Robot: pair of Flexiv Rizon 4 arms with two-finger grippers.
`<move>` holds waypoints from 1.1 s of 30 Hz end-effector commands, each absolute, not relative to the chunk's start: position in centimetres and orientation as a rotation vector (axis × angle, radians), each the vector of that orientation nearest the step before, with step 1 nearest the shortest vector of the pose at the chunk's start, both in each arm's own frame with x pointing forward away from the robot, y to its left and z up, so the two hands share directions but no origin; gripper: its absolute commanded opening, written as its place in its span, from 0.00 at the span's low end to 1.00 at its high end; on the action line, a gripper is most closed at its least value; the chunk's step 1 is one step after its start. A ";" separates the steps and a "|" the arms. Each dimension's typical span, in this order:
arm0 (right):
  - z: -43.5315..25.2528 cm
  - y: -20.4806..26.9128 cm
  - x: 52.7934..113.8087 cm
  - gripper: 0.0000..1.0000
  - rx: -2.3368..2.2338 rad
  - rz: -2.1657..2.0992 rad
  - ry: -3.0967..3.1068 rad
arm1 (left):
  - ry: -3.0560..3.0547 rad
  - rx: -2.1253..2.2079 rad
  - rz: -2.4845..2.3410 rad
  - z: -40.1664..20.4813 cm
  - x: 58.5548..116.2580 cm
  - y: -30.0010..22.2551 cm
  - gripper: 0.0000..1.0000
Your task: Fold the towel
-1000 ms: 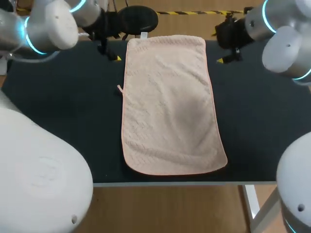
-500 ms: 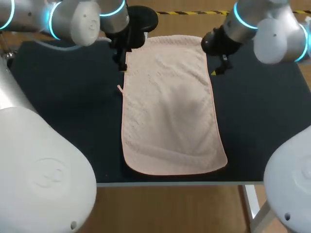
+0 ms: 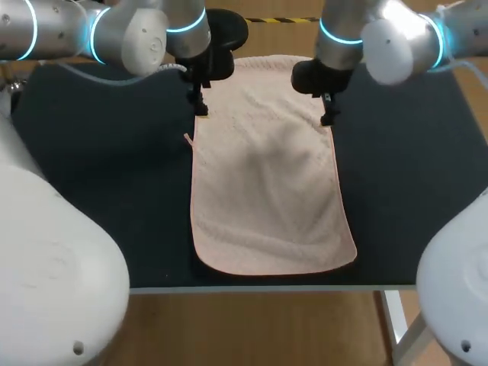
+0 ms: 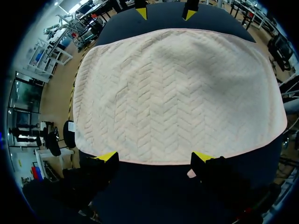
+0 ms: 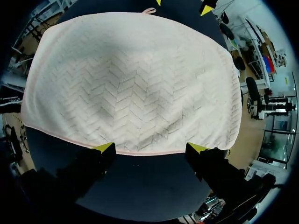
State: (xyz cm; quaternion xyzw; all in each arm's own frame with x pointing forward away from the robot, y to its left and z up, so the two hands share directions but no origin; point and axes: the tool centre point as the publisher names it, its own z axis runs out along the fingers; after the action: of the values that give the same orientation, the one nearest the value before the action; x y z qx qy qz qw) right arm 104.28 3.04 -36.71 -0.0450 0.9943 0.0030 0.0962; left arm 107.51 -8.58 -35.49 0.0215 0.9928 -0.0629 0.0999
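Only wrist views show left gripper [image 4: 155, 157] and right gripper [image 5: 150, 148] released beside the towel [image 4: 177, 93].

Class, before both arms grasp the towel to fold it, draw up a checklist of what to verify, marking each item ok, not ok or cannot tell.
1. Towel lies flat on the table: ok.
2. Left pincer open at one long edge: ok.
3. Right pincer open at the opposite edge: ok.
4. Cloth edge lined up between each pincer's fingertips, by the wrist views: ok.
5. Fingers low enough to pinch the cloth: cannot tell.
6. Cloth gripped for the fold: not ok, neither pincer is shut on it.
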 end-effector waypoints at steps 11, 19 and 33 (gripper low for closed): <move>-36.8 2.9 104.1 1.00 -0.144 -0.111 2.936 | 2.963 0.064 -0.211 -35.7 106.9 -8.8 1.00; -36.8 2.9 104.1 1.00 -0.144 -0.111 2.936 | 2.963 0.064 -0.211 -35.7 106.9 -8.8 1.00; -41.9 2.6 104.1 1.00 0.198 0.171 3.197 | 3.013 0.113 -0.199 -39.8 105.9 -10.1 1.00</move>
State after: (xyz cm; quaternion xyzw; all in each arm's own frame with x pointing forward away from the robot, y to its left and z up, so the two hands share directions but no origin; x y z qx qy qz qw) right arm 102.87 2.91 -40.48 0.0625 0.9971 0.0441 -0.0019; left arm 105.36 -9.78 -38.78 0.0367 0.9953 -0.0642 0.0626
